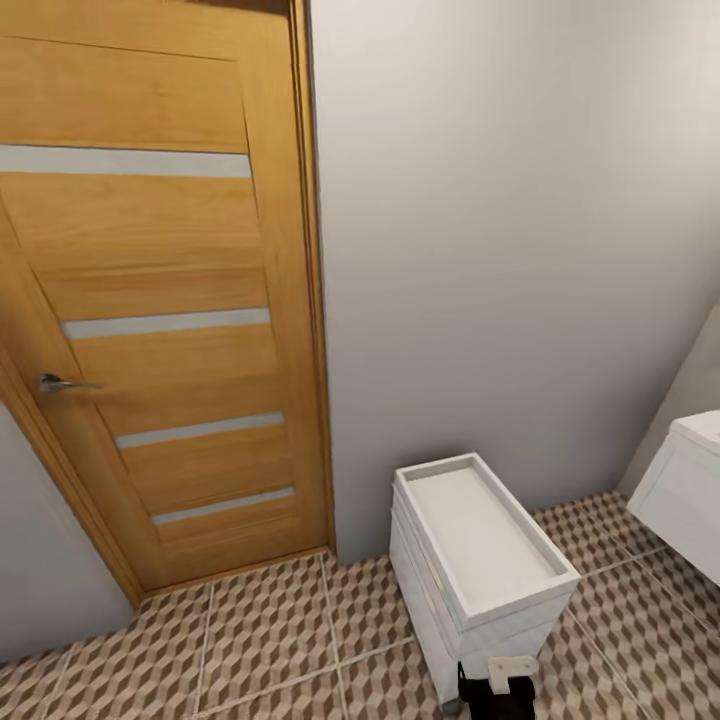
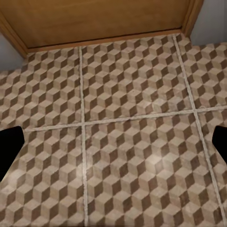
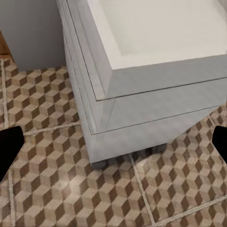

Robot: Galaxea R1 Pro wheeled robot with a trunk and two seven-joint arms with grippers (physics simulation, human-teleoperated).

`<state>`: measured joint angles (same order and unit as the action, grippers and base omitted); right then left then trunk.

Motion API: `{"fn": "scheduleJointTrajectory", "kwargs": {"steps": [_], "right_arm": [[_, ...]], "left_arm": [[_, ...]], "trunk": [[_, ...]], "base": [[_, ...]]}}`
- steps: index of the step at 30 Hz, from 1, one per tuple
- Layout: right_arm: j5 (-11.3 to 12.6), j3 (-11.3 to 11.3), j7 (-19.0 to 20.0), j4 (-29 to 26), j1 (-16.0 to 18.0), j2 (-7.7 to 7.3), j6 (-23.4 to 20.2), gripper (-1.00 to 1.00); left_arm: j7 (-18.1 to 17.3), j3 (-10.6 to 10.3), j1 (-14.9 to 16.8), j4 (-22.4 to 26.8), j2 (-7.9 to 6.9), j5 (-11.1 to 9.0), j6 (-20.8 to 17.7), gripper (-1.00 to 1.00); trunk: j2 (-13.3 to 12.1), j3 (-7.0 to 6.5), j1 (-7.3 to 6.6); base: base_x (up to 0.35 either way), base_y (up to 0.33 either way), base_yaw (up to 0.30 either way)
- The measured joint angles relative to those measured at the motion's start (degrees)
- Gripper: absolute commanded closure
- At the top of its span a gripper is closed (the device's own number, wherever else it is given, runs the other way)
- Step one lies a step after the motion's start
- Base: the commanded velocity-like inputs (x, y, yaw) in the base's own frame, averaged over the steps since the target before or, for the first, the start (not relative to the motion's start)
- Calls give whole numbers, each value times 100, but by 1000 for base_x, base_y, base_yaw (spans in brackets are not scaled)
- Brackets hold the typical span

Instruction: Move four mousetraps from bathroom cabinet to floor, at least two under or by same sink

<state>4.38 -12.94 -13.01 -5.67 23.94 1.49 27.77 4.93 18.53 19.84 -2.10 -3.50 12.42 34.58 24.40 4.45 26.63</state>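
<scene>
While both tools (image 2: 113, 146) (image 3: 113, 146) hang spread apart over bathroom floor (image 1: 270, 640), white drawer unit (image 1: 480, 560) stands beside wooden door (image 1: 150, 300).

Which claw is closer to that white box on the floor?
The right. Its camera looks straight at the white box, close up over the tiled floor. The left claw's camera faces bare tiles running up to the wooden door, with no box in its picture.

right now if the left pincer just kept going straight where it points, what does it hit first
Most likely the bathroom floor: its wrist camera looks down onto bare cube-patterned tile, nothing between the open fingertips. The wooden door lies beyond, further off.
</scene>
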Motion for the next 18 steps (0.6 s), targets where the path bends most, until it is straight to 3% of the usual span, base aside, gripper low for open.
{"fn": "scheduleJointTrajectory", "kwargs": {"steps": [18], "right_arm": [[-6, 0, 0, 0, 0, 0, -8, -100]], "left_arm": [[0, 0, 0, -1, 0, 1, 0, -100]], "trunk": [[0, 0, 0]], "base": [[0, 0, 260]]}}
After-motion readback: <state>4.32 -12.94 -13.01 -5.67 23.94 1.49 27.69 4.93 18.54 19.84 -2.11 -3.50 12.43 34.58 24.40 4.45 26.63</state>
